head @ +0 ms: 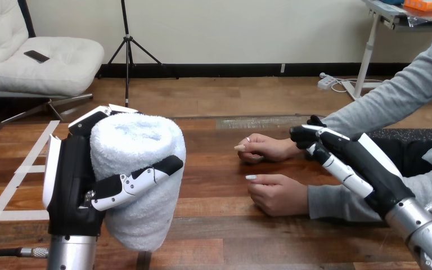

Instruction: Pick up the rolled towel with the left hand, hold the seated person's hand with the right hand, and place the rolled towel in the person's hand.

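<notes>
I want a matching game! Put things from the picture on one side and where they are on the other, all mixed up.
Things:
1. rolled towel
2. right hand
3. person's nearer hand
4. white tape strips

Places:
A. stuck flat on the table, at its left side
B. beside the wrist of the person's farther hand
C. gripped upright in the left hand
D. resting on the table, holding nothing

Pairs: 1-C, 2-B, 3-D, 4-A

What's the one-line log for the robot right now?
left hand: gripping rolled towel, upright | right hand: at wrist of person's farther hand | handover: not yet done
</notes>
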